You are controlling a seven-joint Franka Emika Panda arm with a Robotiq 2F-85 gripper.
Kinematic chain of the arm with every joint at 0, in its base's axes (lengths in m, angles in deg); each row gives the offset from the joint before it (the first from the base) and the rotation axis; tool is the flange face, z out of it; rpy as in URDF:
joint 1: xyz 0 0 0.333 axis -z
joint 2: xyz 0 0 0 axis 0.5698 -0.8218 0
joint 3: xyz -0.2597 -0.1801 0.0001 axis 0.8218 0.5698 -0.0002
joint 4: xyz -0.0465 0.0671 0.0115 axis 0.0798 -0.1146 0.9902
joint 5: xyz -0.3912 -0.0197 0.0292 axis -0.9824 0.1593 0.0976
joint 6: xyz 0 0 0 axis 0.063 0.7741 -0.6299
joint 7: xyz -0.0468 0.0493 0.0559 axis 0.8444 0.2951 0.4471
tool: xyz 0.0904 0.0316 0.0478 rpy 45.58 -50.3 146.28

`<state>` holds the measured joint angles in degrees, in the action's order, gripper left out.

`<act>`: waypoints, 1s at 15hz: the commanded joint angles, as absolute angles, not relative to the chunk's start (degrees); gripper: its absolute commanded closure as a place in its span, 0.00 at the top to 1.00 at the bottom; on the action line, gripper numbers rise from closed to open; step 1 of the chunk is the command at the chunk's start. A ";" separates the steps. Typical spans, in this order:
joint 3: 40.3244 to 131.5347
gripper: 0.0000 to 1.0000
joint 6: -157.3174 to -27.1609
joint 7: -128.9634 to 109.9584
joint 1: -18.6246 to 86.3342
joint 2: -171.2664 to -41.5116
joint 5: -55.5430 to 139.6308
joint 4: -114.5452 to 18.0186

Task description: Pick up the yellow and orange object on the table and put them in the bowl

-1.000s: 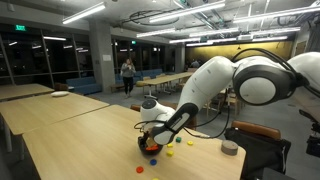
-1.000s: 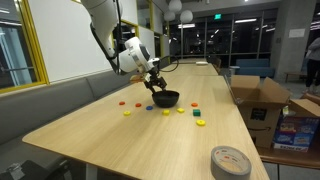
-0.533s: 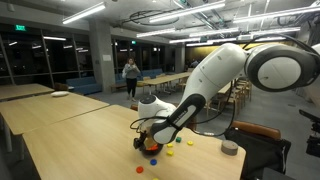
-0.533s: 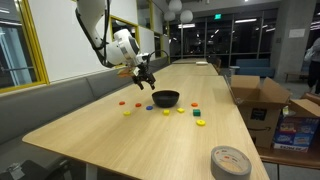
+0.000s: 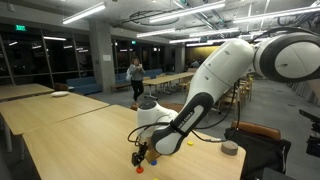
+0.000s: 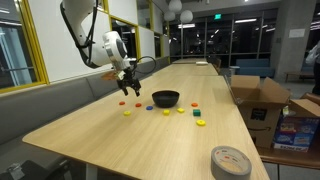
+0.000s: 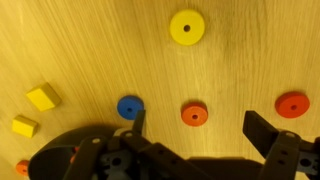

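Fingers (image 7: 262, 135) spread, hovering well above the flat orange plastic disc (image 7: 194, 114) on the wooden table (image 7: 90, 40). Round blue disc (image 7: 130, 107) sits well below one finger, so closing here won't drag it in. Small black bowl (image 6: 165, 98) is close by.

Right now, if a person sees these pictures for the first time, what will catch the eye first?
The big white robot arm bends over the long wooden table, its open gripper hovering above small coloured pieces. In the wrist view an orange disc lies between the fingers, a yellow ring beyond it. The black bowl stands nearby.
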<state>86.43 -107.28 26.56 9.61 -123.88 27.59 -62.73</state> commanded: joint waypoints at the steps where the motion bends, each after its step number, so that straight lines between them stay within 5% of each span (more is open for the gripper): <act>1: 85.00 1.00 -105.93 25.00 10.67 -122.69 29.76 -65.28; 15: 80.15 1.00 -105.16 18.81 15.27 -124.53 39.68 -68.95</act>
<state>81.80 -104.62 21.85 13.34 -124.54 36.38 -68.81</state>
